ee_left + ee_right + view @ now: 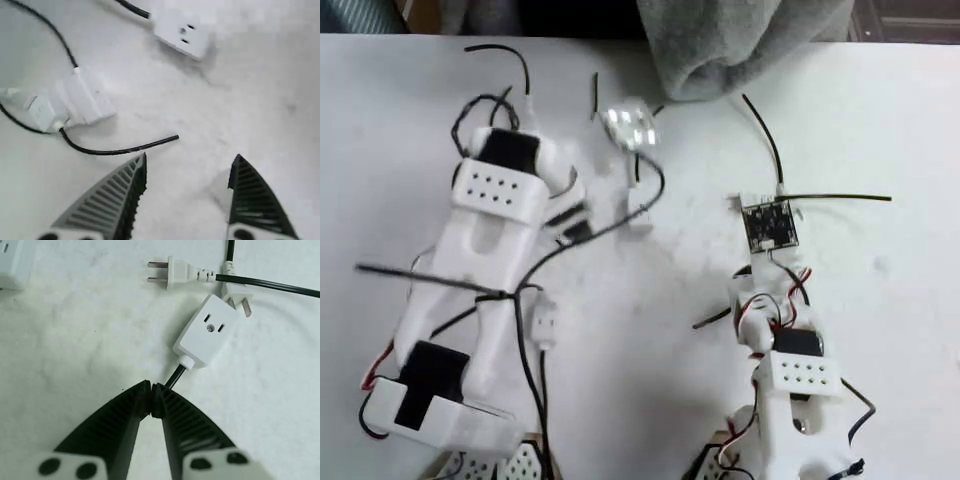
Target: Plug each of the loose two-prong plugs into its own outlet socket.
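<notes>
Left claw gapes wide above the worktop. Right claw is pinched closed over the outlet socket's cord.

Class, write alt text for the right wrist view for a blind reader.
The shut right gripper sits just short of a white outlet socket whose black cord runs behind its fingertips. A loose two-prong plug and a second plug lie beyond it on the white table.
</notes>
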`<act>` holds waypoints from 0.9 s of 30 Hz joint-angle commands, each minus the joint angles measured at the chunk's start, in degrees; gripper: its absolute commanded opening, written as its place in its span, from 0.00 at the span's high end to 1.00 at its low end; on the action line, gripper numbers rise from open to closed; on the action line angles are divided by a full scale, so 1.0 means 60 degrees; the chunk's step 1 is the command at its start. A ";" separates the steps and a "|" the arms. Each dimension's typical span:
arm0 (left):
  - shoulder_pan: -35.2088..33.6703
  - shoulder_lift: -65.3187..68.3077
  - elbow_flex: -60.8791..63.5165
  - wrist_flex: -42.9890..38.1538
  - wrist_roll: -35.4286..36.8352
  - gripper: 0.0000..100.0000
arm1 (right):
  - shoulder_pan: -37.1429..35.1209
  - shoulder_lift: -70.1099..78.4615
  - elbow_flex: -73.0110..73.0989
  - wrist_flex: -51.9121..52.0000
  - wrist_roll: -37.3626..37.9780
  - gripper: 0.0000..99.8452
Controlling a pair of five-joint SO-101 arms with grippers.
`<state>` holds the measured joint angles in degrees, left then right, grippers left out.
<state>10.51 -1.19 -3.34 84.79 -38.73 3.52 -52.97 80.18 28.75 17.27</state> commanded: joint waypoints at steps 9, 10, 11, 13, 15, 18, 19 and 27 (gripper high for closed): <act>-0.0535 -0.0154 -0.2242 0.2974 0.7897 0.73 | 0.0007 -0.0227 -0.0029 -0.0198 0.0088 0.98; -0.0652 -0.0271 -0.2066 0.2960 0.8220 0.73 | 0.0007 -0.0227 -0.0029 -0.0198 0.0088 0.98; -0.0769 -0.0418 -0.1861 0.2945 0.8469 0.75 | -0.0066 -0.0227 -0.0029 -0.0183 0.0088 0.98; -0.0872 -0.0842 -0.1421 0.2960 0.8733 0.77 | -0.0183 -0.0227 -0.0029 -0.0168 0.0088 0.98; -0.0901 -0.1531 -0.0952 0.2930 0.8747 0.79 | -0.0183 -0.0227 -0.0029 -0.0154 0.0088 0.98; -0.1282 -0.2908 -0.0410 0.2886 0.8733 0.80 | -0.0183 -0.0227 -0.0029 -0.0154 0.0088 0.98; -0.1502 -0.3407 -0.0234 0.2784 0.8733 0.80 | -0.0183 -0.0227 -0.0029 -0.0139 0.0088 0.98; -0.2557 -0.4813 0.3004 0.1670 0.7443 0.72 | -0.0198 -0.0227 -0.0029 -0.0125 0.0088 0.98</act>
<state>-2.77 -28.00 9.23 98.95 8.04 2.64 -52.97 80.18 28.75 17.27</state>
